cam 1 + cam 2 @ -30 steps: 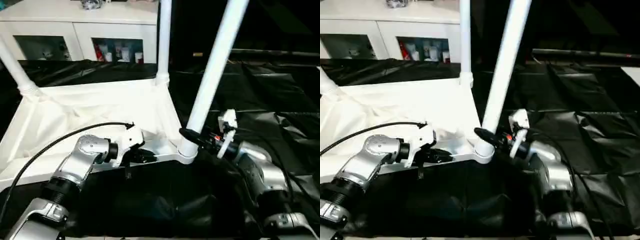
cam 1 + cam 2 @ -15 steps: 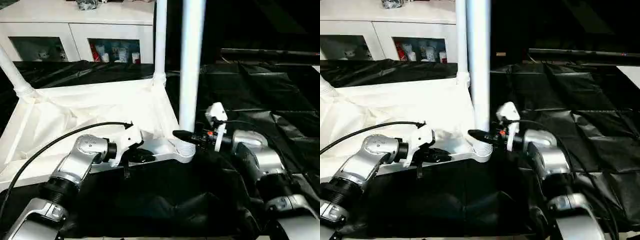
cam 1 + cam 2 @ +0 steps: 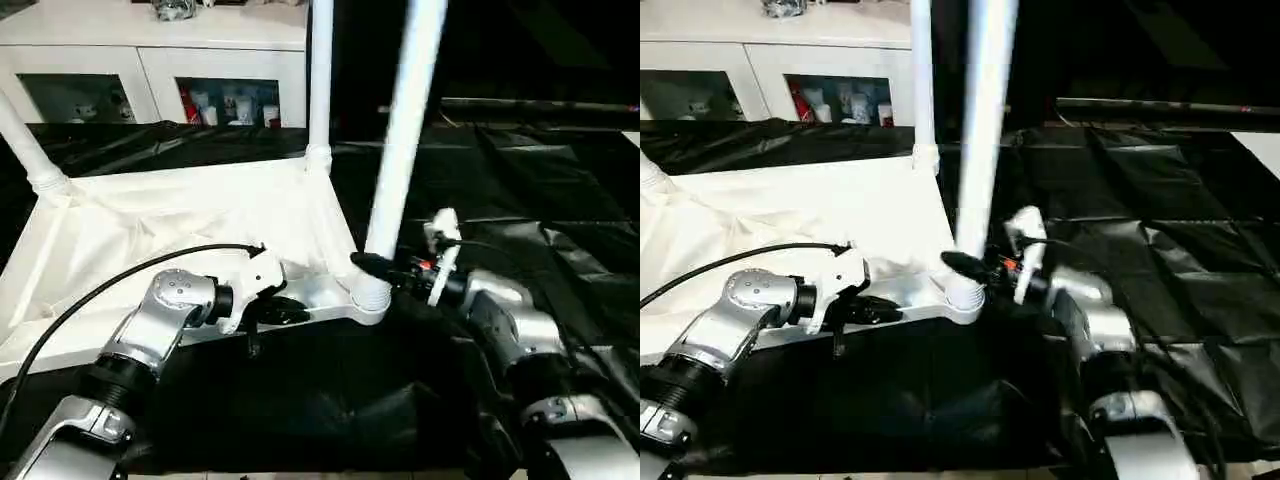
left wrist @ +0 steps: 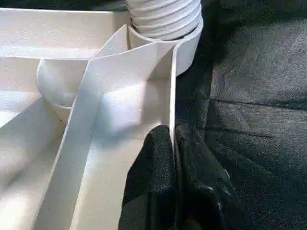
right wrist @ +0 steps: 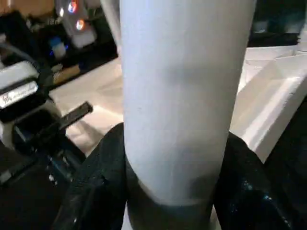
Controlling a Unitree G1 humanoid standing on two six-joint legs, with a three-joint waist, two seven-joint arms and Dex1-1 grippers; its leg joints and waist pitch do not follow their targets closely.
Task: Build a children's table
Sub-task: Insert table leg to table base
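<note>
White plastic everywhere up front: children's table (image 3: pixel 190 225) lies upside down on black sheeting (image 3: pixel 560 200), ribbed underside up, near rim facing the robot.

Nearest: left end effector (image 4: pixel 173 158) is pinched narrow on the thin near rim wall of the top, just beside the corner socket (image 3: pixel 368 305), so it's steadying the top. Right end effector (image 3: pixel 372 268) is approx half open w/ its fingers (image 5: pixel 98 187) wrapped round the near-right leg (image 3: pixel 400 160) low down, just above the ribbed end seated in that socket. Leg leans a bit to the right, not plumb, so I'd judge it's being worked into the socket, not yet fully home.

Progress, as far as visible: far-right leg (image 3: pixel 320 80) stands upright in its corner, far-left leg (image 3: pixel 30 140) is in and leaning outward. That's 3 legs in or going in; near-left corner is out of frame, can't tell re a 4th. Left to do, prob: seat this leg, check the 4th, flip the table.

Room: open black sheet to the right and in front, plenty of swing space for the right arm. Left arm's cable (image 3: pixel 110 280) drapes over the underside, near the rim. Far back, a white cabinet (image 3: pixel 160 60) w/ glass fronts sits well apart behind the far legs, so tall legs have clearance.
</note>
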